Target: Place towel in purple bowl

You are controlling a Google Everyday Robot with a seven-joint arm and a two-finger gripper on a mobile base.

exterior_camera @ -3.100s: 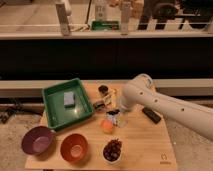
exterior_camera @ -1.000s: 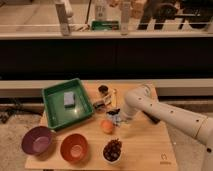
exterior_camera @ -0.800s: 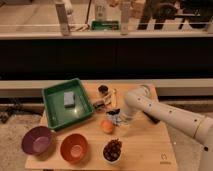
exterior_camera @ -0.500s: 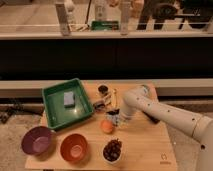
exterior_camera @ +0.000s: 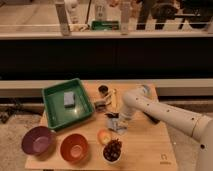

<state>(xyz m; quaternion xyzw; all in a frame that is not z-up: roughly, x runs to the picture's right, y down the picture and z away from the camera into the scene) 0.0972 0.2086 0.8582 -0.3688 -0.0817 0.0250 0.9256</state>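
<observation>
The purple bowl sits empty at the front left corner of the wooden table. My gripper is down near the table's middle, on a small pale crumpled thing that looks like the towel. The white arm reaches in from the right. The gripper hides part of the towel. The bowl is well to the gripper's left and a little nearer the front.
An orange bowl stands right of the purple bowl. An orange fruit and a bowl of grapes lie just in front of the gripper. A green tray holds a grey sponge. A dark cup and a banana lie behind.
The arm has lowered the gripper onto the towel spot. Over the last second it has only shifted slightly.
</observation>
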